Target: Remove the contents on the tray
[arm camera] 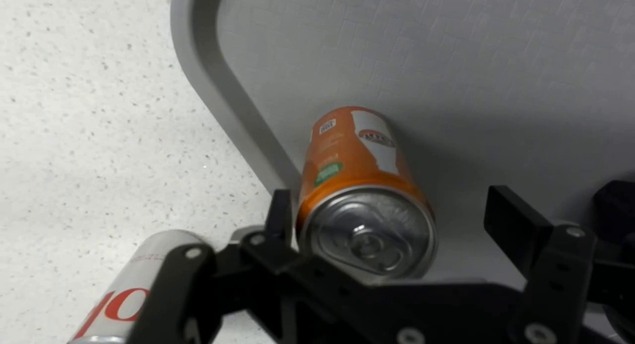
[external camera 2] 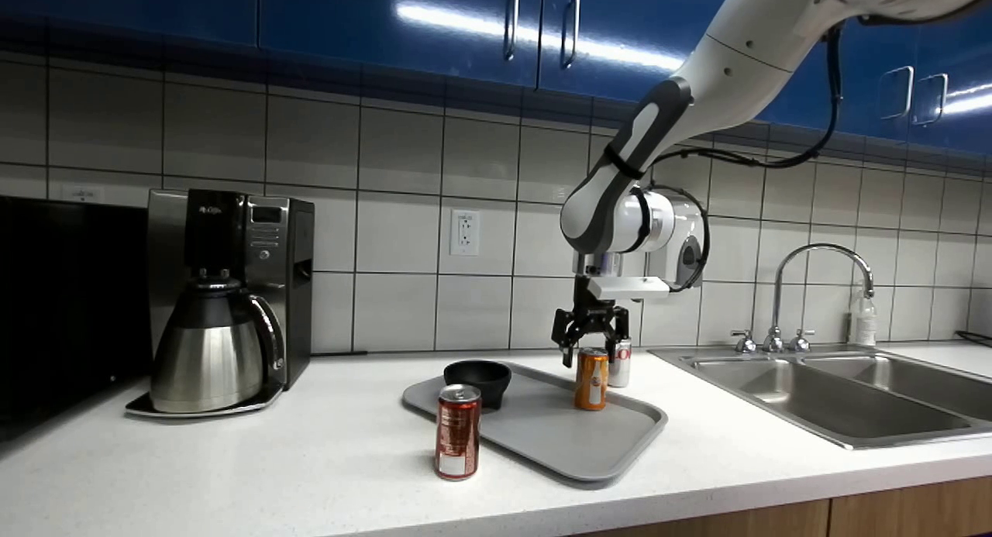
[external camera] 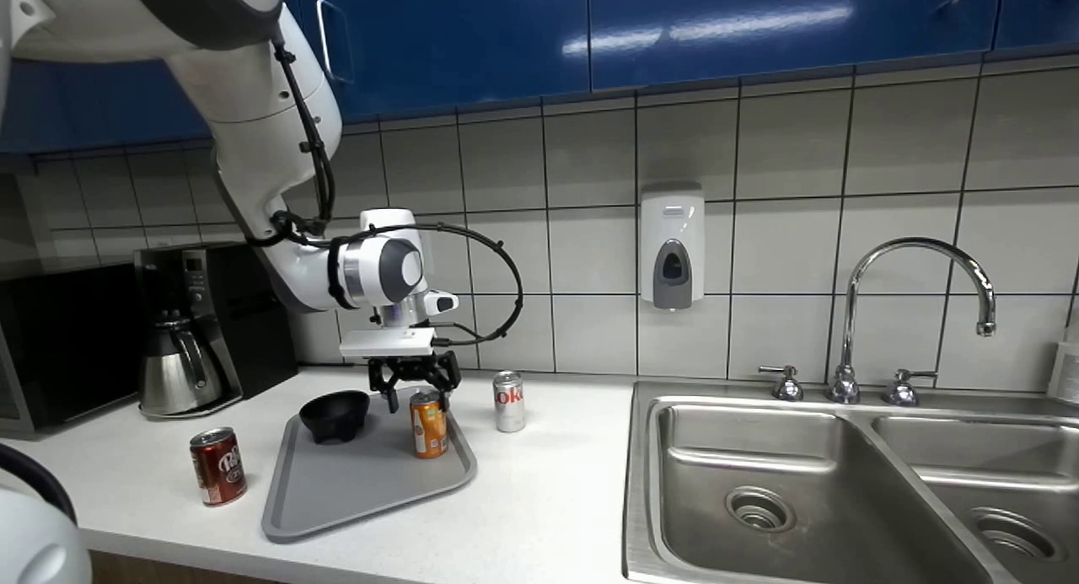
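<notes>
The orange can (external camera: 428,432) (external camera 2: 591,382) stands upright on the grey tray (external camera: 354,491) (external camera 2: 558,448), near the tray's rim. My gripper (external camera: 419,404) (external camera 2: 590,356) is open and low over this can. In the wrist view the fingers (arm camera: 392,212) are on either side of the orange can (arm camera: 352,150). The left finger is close beside it, with a wide gap to the right finger. The silver-white can (external camera: 509,403) (arm camera: 124,289) stands on the counter beside the tray, partly hidden in an exterior view (external camera 2: 622,366). The dark red can (external camera: 219,468) (external camera 2: 457,432) stands on the counter at the opposite side.
A black bowl (external camera: 335,415) (external camera 2: 478,378) sits on the tray. A coffee maker with a steel jug (external camera: 179,365) (external camera 2: 209,351) stands on the counter. A steel sink (external camera: 759,449) (external camera 2: 821,397) with a tall faucet (external camera: 851,314) is beyond the silver-white can.
</notes>
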Action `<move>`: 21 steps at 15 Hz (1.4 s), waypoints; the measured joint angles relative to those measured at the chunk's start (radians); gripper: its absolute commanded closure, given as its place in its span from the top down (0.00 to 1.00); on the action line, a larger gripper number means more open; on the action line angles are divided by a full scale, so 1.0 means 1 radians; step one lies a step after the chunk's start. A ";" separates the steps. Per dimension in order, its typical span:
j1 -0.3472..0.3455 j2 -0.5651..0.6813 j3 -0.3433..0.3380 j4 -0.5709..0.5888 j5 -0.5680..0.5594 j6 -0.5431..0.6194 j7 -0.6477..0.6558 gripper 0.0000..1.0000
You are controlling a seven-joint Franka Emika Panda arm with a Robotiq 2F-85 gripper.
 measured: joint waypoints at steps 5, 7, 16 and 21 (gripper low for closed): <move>-0.006 0.001 -0.013 0.000 0.007 0.000 0.000 1.00; -0.008 0.002 -0.015 0.000 0.008 0.000 0.000 1.00; -0.013 0.018 -0.015 0.004 0.013 0.000 0.000 0.42; -0.013 0.020 -0.015 0.005 0.017 0.000 0.000 0.38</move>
